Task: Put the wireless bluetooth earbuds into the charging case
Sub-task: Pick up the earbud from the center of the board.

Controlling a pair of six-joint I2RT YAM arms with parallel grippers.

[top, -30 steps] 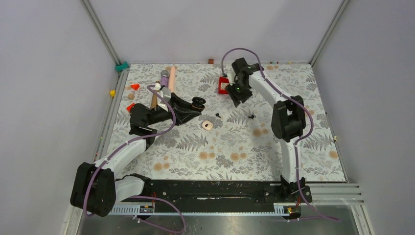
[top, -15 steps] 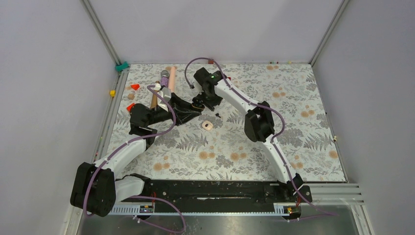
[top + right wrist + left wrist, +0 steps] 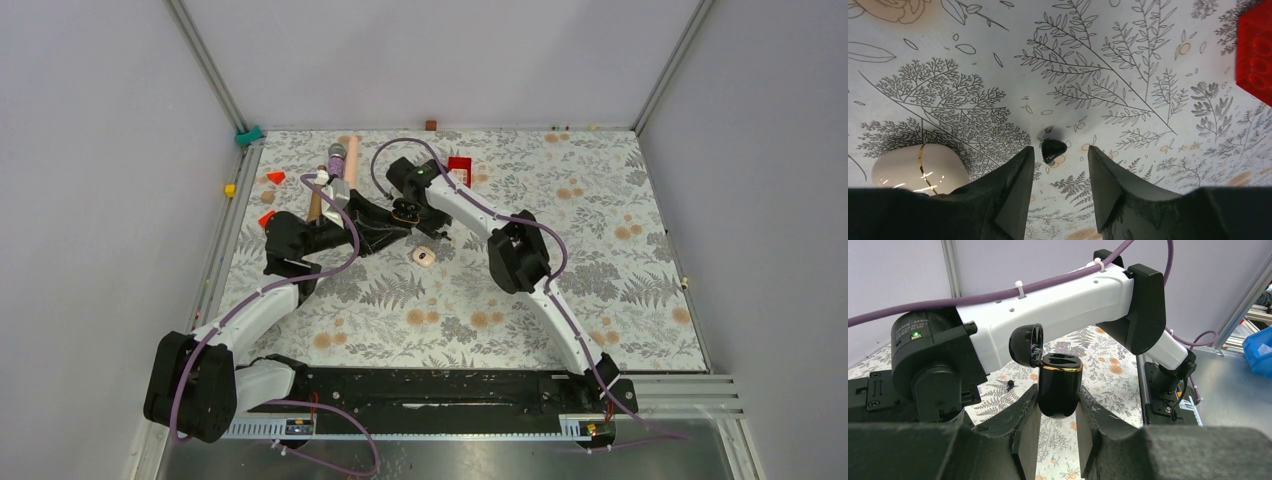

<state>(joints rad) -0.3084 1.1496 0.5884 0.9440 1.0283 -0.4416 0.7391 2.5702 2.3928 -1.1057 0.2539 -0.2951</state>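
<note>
Upright black case point(image 3: 1060, 382), lid point(image 3: 1025, 344) open, clamped in left tool point(image 3: 1057, 410); right tool point(image 3: 1060, 150) closing, fingers either side of black earbud point(image 3: 1053, 150) on desk point(image 3: 1128, 65).

The left arm point(image 3: 250, 308) and right arm point(image 3: 565, 320) had white links and bulky black joints point(image 3: 928, 357). A purple cable point(image 3: 973, 296) ran along each, white zip ties point(image 3: 1018, 286) binding it to the right arm. One joint bore a green light point(image 3: 914, 333). The fingers point(image 3: 1012, 190) were matte black wedges.

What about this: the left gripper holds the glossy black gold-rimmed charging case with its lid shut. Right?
No. The left gripper holds the glossy black gold-rimmed charging case, but its lid is open, flipped back, as the left wrist view shows.
</note>
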